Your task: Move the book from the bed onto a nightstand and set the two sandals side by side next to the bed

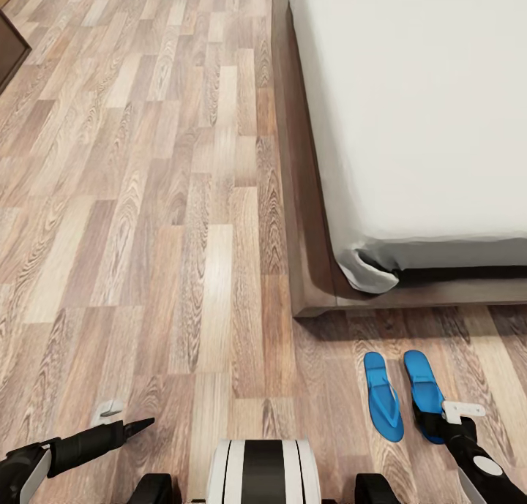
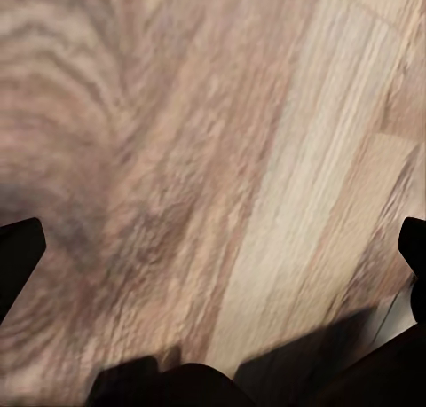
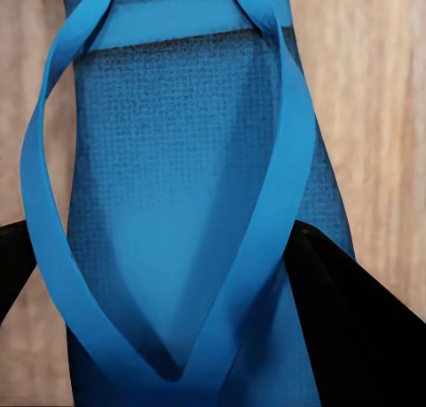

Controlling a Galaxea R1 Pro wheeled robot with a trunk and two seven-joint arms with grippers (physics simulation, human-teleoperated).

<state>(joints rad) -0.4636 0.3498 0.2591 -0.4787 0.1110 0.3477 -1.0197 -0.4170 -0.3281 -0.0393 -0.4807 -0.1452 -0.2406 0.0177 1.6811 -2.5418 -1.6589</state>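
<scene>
The right gripper (image 1: pixel 433 425) sits over the right sandal's (image 1: pixel 422 387) toe end, fingers straddling it; whether they clamp it I cannot tell. Both sandals lie side by side near the bed (image 1: pixel 307 219), so the placing step looks nearly done. Next comes letting go and lifting away.

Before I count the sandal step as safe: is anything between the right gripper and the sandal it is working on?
Nothing visible. The right gripper is already at the right-hand sandal, its fingers either side of the sole in the wrist view. The other sandal lies alongside on the floor, near the foot of the bed.
</scene>
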